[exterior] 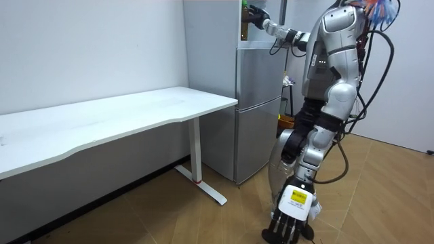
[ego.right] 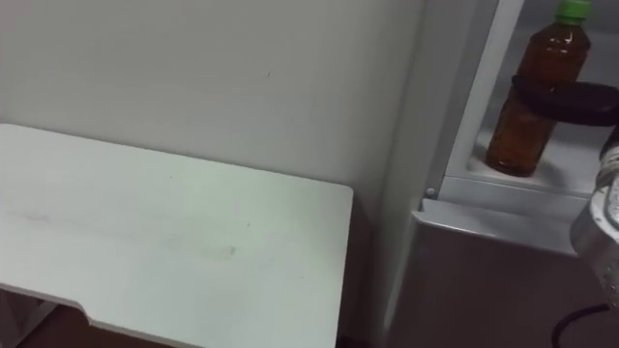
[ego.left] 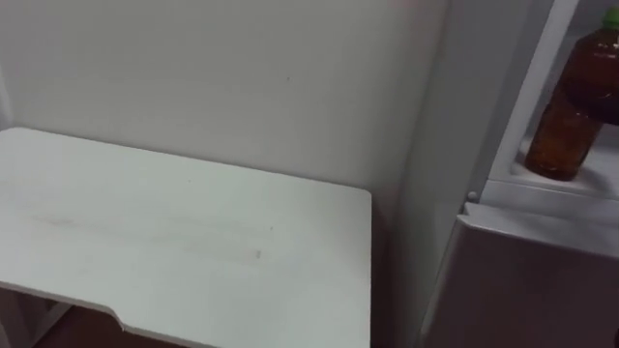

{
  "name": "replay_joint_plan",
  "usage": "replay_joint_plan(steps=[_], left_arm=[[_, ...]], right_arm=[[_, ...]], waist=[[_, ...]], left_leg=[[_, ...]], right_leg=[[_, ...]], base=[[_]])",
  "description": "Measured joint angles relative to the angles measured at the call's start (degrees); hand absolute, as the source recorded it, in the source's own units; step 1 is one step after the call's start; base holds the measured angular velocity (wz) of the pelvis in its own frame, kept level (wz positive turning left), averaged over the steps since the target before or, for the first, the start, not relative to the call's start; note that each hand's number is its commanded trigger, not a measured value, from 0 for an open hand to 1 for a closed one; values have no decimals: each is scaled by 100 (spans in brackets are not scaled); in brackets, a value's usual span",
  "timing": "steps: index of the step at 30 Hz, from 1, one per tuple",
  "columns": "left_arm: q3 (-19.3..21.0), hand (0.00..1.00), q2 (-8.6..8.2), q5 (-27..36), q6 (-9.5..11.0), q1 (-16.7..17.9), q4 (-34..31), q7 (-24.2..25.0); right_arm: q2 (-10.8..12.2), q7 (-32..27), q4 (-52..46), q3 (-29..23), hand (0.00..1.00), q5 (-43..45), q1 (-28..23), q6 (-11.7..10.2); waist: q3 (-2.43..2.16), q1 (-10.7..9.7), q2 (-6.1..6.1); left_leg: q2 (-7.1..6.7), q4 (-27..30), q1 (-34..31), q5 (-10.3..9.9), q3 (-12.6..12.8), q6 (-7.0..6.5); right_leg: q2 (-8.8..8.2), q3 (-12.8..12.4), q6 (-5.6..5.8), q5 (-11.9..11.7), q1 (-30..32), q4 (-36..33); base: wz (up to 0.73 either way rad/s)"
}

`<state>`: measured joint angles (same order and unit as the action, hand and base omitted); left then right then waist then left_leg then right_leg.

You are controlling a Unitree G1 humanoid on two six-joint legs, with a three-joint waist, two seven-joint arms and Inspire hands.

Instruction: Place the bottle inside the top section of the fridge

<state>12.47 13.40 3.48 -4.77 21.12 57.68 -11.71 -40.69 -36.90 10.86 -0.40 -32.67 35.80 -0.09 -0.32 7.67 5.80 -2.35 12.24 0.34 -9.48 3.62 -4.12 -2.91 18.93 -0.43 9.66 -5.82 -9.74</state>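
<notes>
The left hand (exterior: 288, 220) is hung low, near the floor. Far right, the bottle (ego.right: 527, 116) is stood upright in the upper fridge (ego.right: 503, 184), with the right hand (ego.right: 578, 101) open beside it. If the hand is withdrawn carelessly, the bottle may be toppled from the shelf edge.

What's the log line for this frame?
stage: place | bottle: upright in upper fridge | right robot hand: open beside bottle | release: done

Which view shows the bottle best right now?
Right eye view: the bottle stands whole on the fridge shelf, green cap to base, right robot hand open beside it. Left eye view crops its top; room view shows a green speck.
</notes>
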Motion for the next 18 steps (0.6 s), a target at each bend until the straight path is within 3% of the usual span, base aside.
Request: replay_joint_plan(steps=[8, 13, 18], left_arm=[[29, 0, -98, 44, 3, 63, 71, -30], [31, 0, -158, 32, 15, 20, 209, -118], [23, 0, -160, 34, 59, -144, 254, -125]], right_arm=[[109, -104, -614, -126, 0, 126, -508, -188], [543, -42, -1363, -220, 0, 621, -889, -207], [733, 79, -2059, -319, 0, 874, -1343, -315]], waist=[[-28, -95, -79], [-22, -189, -155], [6, -251, -191]], left_leg=[[27, -89, 99, 3, 117, 5], [60, -107, 126, -2, 223, 20], [63, -128, 142, -3, 267, 20]], right_leg=[[4, -66, 1, -6, -18, 1], [20, -152, -9, -12, -15, -1], [23, -207, -10, -12, 12, 2]], base=[[-7], [-11], [-3]])
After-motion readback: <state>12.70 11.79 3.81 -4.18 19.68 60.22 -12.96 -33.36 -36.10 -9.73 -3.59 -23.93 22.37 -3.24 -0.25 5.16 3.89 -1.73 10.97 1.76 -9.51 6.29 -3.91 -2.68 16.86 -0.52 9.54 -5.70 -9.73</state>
